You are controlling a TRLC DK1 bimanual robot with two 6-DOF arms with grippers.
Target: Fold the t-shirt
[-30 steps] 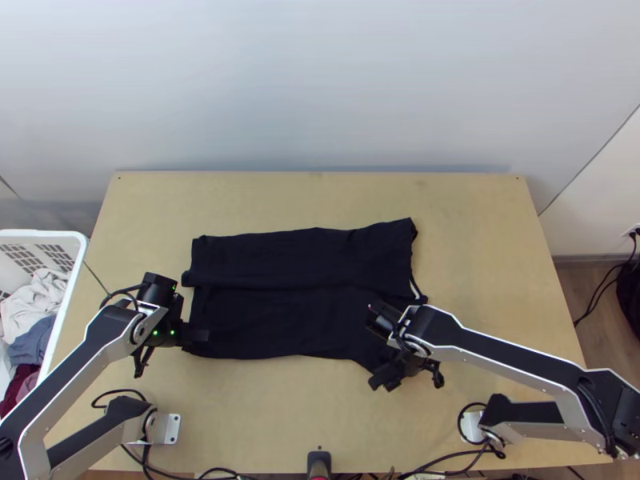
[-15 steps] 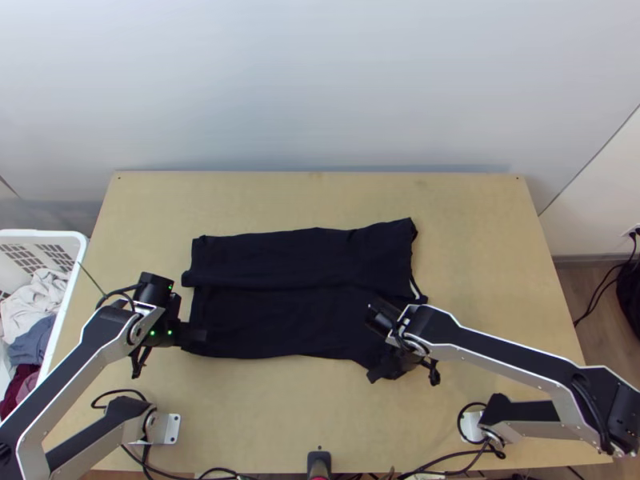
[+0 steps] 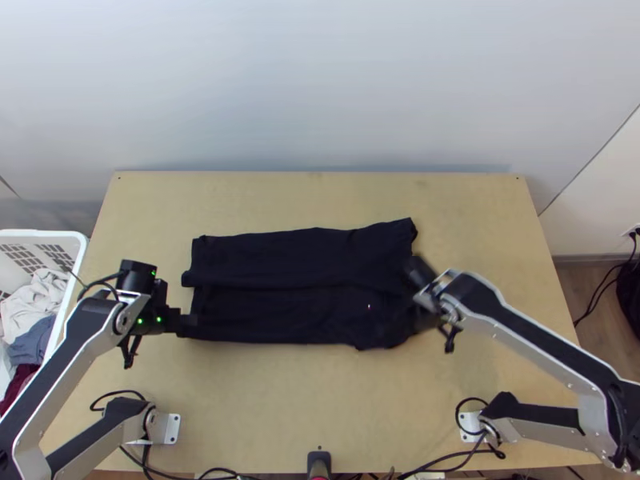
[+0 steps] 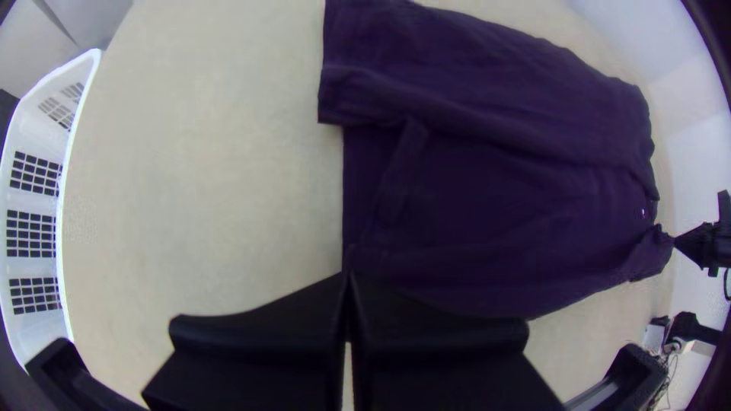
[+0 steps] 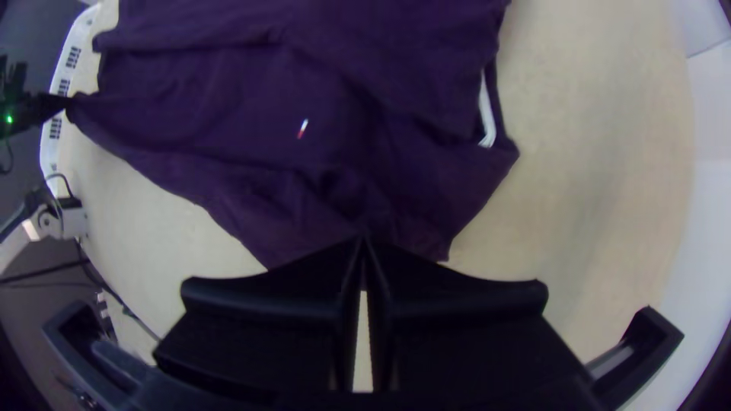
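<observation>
Clamped shut with left gripper (image 3: 190, 321) on dark t-shirt (image 3: 300, 258) corner nearer laundry basket (image 3: 78, 242); likewise with right gripper (image 3: 410, 323) on cloth at end farther from basket.

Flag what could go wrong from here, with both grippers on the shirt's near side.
The left gripper pinches just a corner of the t-shirt, so it might slip free.
Cloth creases around the right gripper's grip; that end could land bunched.
The folded far flap lies loose on top and may get dragged askew.
</observation>
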